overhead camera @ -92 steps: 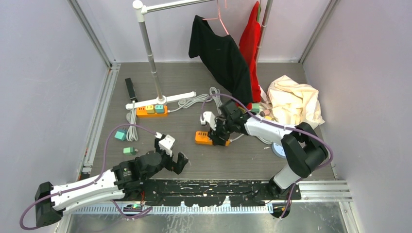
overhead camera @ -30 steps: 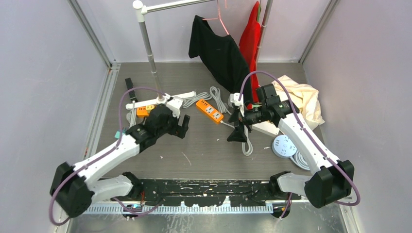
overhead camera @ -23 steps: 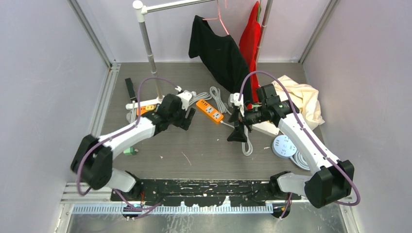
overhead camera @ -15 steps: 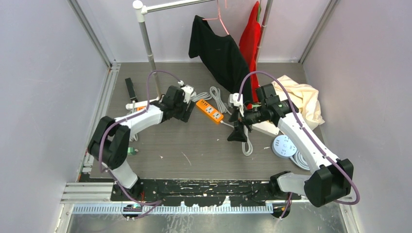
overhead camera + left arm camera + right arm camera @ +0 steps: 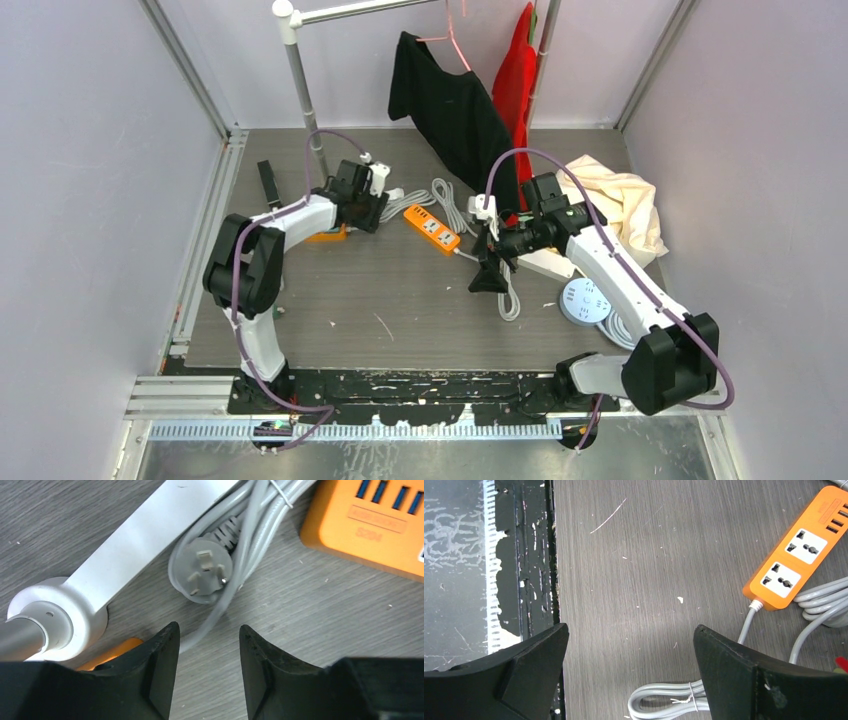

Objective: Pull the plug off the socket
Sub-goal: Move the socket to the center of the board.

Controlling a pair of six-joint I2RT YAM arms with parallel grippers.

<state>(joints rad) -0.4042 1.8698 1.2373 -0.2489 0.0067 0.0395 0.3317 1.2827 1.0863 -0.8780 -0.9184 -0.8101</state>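
finding the strip (image 5: 796, 562) bare and the plug (image 5: 200, 575) loose, we judge it done; left gripper (image 5: 207, 630), right gripper (image 5: 630, 630) gape empty.

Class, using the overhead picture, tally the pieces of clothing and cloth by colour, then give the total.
Black garment: 1
Red garment: 1
Cream cloth: 1
Total: 3

Left pincer (image 5: 208, 629), right pincer (image 5: 630, 630): jaws apart.
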